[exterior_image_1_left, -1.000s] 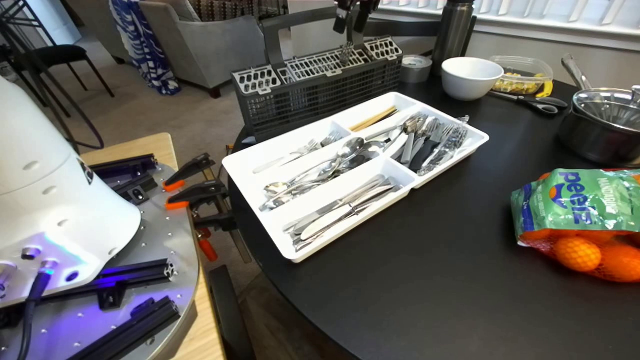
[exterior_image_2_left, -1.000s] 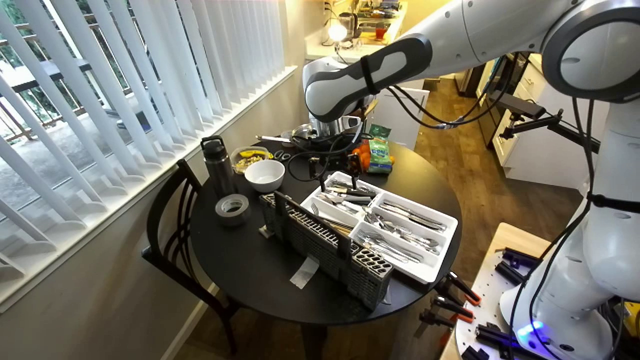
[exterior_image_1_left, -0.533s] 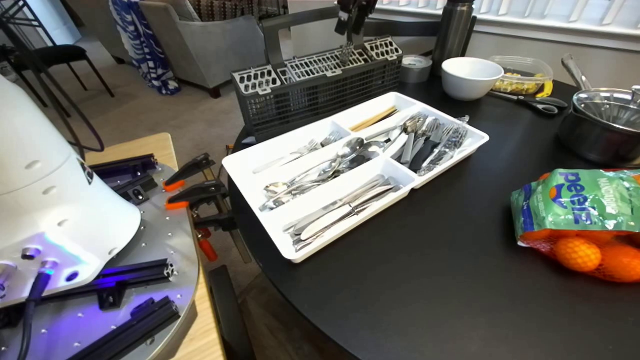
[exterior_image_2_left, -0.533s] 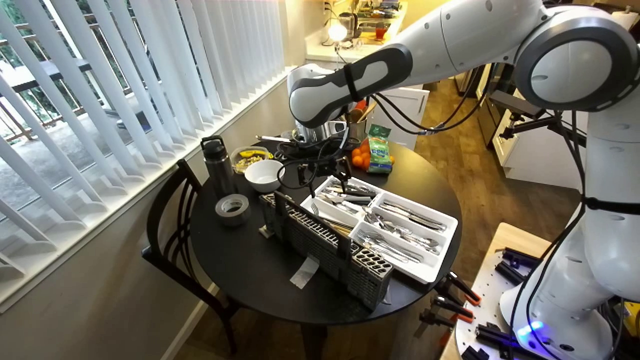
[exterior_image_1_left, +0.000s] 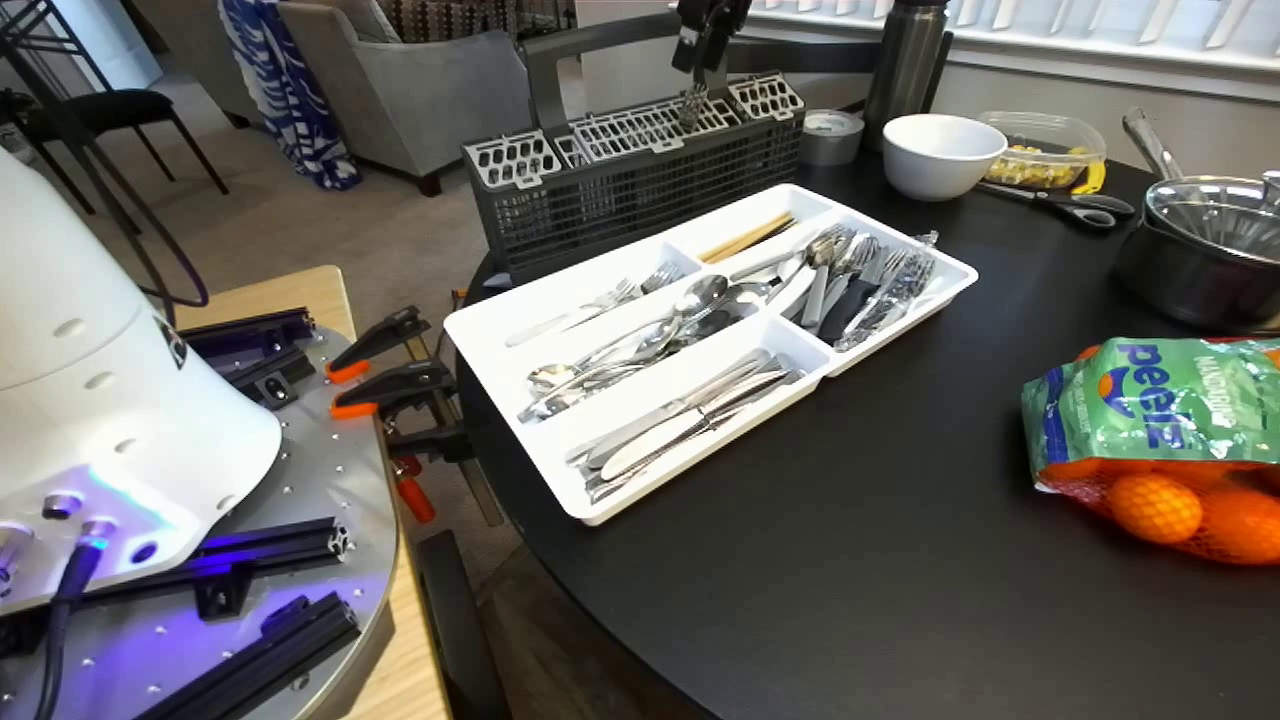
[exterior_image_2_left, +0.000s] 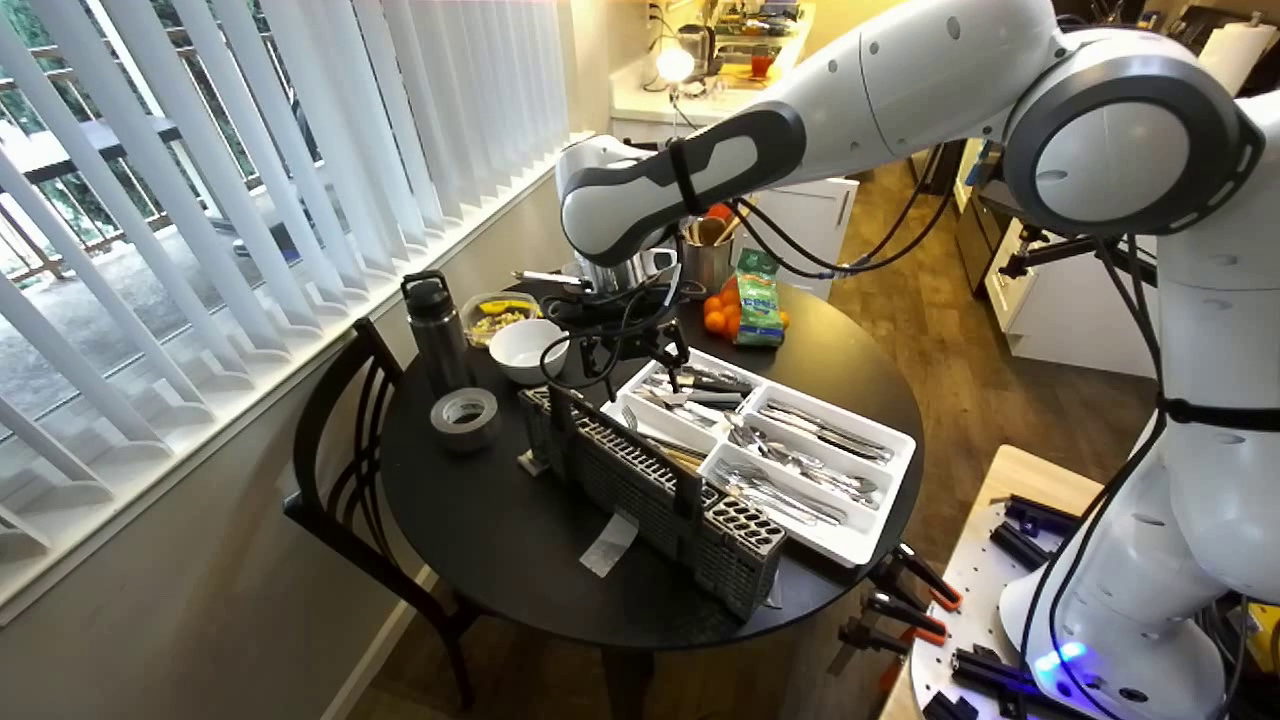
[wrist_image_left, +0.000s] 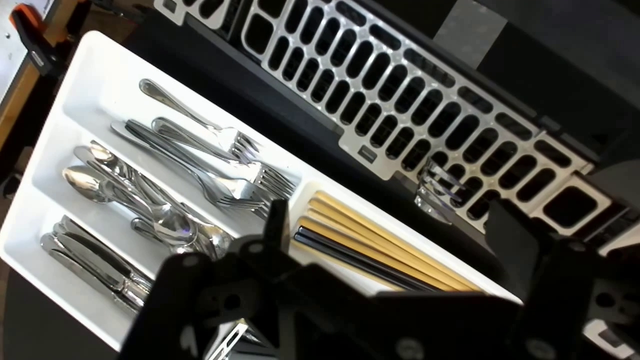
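My gripper (wrist_image_left: 392, 227) hangs open above the cutlery tray, its fingers spread wide with nothing between them. In the wrist view, pale and black chopsticks (wrist_image_left: 370, 230) lie below, in one compartment of the white tray (wrist_image_left: 117, 65). A fork (wrist_image_left: 435, 192) stands tines up in the grey dishwasher basket (wrist_image_left: 385, 167), nearer the right finger and apart from it. From outside, the gripper (exterior_image_2_left: 642, 388) is over the far end of the basket (exterior_image_1_left: 640, 190), just above the upright fork (exterior_image_1_left: 692, 105). The fork's handle is hidden inside the basket.
Forks (wrist_image_left: 240, 185), spoons (wrist_image_left: 170, 220) and knives (wrist_image_left: 90, 255) fill other compartments. Around the black table (exterior_image_1_left: 900, 560) stand a white bowl (exterior_image_1_left: 940, 155), tape roll (exterior_image_1_left: 830, 137), steel bottle (exterior_image_1_left: 905, 80), lidded pot (exterior_image_1_left: 1200, 260) and mandarin bag (exterior_image_1_left: 1150, 420). The basket's tall handle (exterior_image_2_left: 560, 415) rises nearby.
The arm has swung toward the basket and window side, carrying the gripper a short way, still near the upright fork, slightly lower and turned. Its jaws stay open.
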